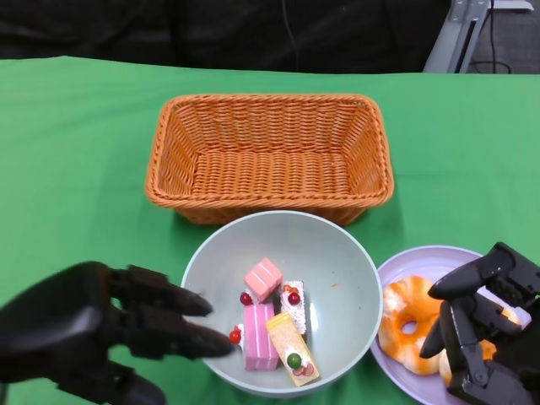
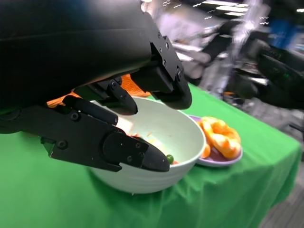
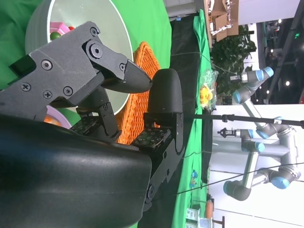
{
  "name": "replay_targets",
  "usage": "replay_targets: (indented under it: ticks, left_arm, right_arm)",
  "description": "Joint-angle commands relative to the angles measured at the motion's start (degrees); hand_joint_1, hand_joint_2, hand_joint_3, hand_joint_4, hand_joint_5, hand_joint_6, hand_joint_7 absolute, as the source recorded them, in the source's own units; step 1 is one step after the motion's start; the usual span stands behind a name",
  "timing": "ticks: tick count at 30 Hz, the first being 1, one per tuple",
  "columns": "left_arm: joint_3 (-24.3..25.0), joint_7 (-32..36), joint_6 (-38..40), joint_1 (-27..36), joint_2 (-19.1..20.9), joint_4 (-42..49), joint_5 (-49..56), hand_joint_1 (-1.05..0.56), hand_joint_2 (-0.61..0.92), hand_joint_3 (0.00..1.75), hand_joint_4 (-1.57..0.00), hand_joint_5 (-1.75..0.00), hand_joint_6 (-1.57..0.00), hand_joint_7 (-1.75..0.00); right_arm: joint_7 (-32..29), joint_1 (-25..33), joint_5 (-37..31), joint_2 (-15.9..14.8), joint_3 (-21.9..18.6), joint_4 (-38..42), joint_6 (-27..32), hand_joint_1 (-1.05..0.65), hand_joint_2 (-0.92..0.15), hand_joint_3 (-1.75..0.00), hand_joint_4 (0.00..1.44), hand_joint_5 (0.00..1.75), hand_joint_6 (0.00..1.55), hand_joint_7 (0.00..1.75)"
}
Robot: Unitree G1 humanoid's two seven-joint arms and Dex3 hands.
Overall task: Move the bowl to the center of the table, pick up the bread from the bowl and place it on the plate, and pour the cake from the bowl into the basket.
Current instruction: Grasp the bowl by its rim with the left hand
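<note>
The pale green bowl (image 1: 337, 253) (image 2: 156, 166) (image 3: 102, 28) stands near the table's front, holding several small cake pieces (image 1: 272, 325). Behind it lies the empty orange wicker basket (image 1: 270, 156) (image 3: 137, 90). On the lavender plate (image 1: 426, 263) (image 2: 223, 160), right of the bowl, lies the ring-shaped bread (image 1: 411, 323) (image 2: 221, 137). My left hand (image 1: 101, 333) (image 2: 109, 123) hovers at the bowl's left rim, fingers spread, holding nothing. My right hand (image 1: 485, 325) (image 3: 109, 95) hangs over the plate's right side, fingers nearly closed and empty.
Green cloth (image 1: 76, 160) covers the table on all sides of the basket. Its front edge (image 2: 247, 180) drops just past the plate. Beyond the far edge stand other robot arms (image 3: 256, 142).
</note>
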Motion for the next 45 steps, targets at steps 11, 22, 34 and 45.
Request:
replay_targets:
  ticks: [11,22,34,45]
  left_arm:
    - [-0.13,9.15,0.99,-4.02,-3.45,-2.33,28.28,-0.41,0.88,0.01,-0.97,-0.05,-0.91,-0.02]
    - [-7.38,15.31,19.49,-0.65,-1.83,-15.13,39.27,-0.45,0.92,0.02,-0.98,-0.02,-0.9,0.0]
    - [-12.92,18.86,23.15,-2.4,3.07,-13.64,34.75,-0.45,0.92,0.11,-0.99,-0.02,-0.88,0.0]
    - [-17.45,19.17,31.12,-1.55,3.59,-17.39,41.06,-0.47,0.92,0.1,-0.97,-0.01,-0.88,0.0]
  right_arm:
    - [-0.41,0.76,-0.39,-0.92,1.27,-0.48,-0.99,-0.08,-0.54,-1.09,0.75,1.59,0.68,1.37]
    - [-1.13,2.59,-2.65,-1.63,3.99,-1.38,-2.02,-0.07,-0.58,-0.94,0.73,1.56,0.7,1.28]
    - [-1.04,2.6,-2.36,-2.19,3.59,-1.07,-1.85,-0.07,-0.58,-0.95,0.73,1.56,0.69,1.28]
    - [-0.82,2.91,-2.69,-2.82,3.77,-1.0,-2.08,-0.05,-0.59,-0.95,0.73,1.55,0.69,1.28]
